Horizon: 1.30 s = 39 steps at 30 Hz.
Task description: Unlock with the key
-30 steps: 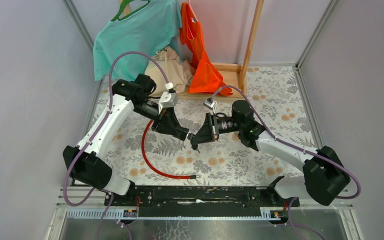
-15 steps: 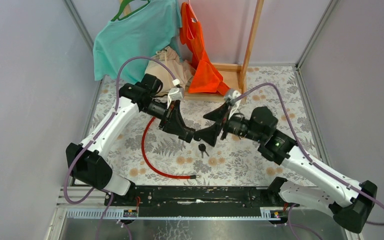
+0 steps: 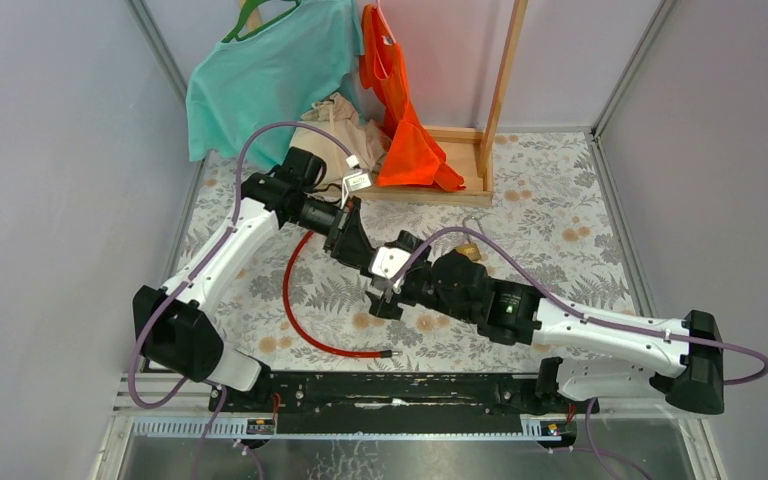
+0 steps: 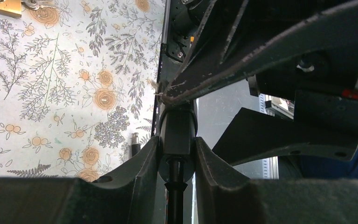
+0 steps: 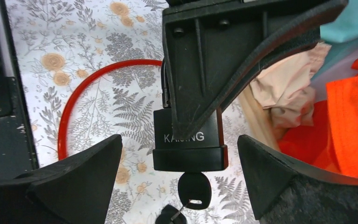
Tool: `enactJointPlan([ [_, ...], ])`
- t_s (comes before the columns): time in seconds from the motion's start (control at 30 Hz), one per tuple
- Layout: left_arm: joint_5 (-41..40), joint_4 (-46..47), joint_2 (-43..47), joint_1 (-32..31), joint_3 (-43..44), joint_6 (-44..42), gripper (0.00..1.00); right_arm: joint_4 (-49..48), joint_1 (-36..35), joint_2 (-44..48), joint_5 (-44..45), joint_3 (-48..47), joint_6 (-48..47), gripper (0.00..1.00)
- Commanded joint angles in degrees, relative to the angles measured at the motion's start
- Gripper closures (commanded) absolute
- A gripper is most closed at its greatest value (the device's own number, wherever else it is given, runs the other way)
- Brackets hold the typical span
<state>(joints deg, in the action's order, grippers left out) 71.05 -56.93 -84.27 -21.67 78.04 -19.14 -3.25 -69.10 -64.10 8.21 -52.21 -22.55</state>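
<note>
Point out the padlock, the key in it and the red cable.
padlock [image 5: 189,148]: right wrist view, on its lettered black body.
key [image 5: 194,188]: right wrist view, on its black head.
red cable [image 5: 140,61]: right wrist view, on the loop's top curve.

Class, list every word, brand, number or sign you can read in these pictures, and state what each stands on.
"KAI..NG": white letters on the black rectangular padlock; the middle letters are hidden behind the black finger gripping it.
No other text is legible in any view.
</note>
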Motion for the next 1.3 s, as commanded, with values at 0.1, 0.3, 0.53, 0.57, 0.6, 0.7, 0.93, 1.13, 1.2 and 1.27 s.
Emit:
enactJointPlan([
  [0.1,4.78,3.14,2.57,0.01,0.84,4.24,1.00,-2.53,-4.47,-2.94,12.91,-3.67,-9.76,0.01],
  [0.3,5.83,3.22,3.65,0.05,0.08,4.80,1.00,-2.90,-5.08,-4.66,16.46,-4.77,-9.81,0.09],
  [0.53,6.99,2.37,4.35,-0.02,-0.53,3.70,0.90,-1.09,-5.09,-5.04,17.56,-7.62,-5.57,0.81],
  [0.57,7.21,1.29,4.26,0.02,-0.28,2.62,0.85,-1.11,-5.08,-4.81,17.70,-7.68,-4.84,0.89],
  [0.6,7.22,-0.14,4.14,0.07,0.04,0.46,0.77,-1.14,-5.08,-4.47,17.76,-7.67,-4.18,0.96],
  [0.7,5.18,-9.74,3.28,0.12,1.96,-10.74,0.53,-1.02,-5.08,-2.79,17.66,-7.43,-2.51,1.00],
  [0.93,-2.97,-26.17,1.94,1.37,4.71,-33.79,0.40,1.75,-5.08,0.86,17.28,-4.78,-0.04,1.00],
  [1.13,-2.62,-25.22,3.95,1.37,2.60,-39.42,0.50,3.45,-5.08,1.62,14.97,-4.41,2.56,1.00],
  [1.2,-1.99,-24.23,3.62,1.35,3.17,-39.21,0.54,3.67,-5.08,1.31,13.78,-4.93,3.20,1.00],
  [1.27,-0.93,-22.92,3.62,1.37,3.37,-38.59,0.57,3.92,-5.08,0.98,12.79,-5.33,3.90,1.00],
])
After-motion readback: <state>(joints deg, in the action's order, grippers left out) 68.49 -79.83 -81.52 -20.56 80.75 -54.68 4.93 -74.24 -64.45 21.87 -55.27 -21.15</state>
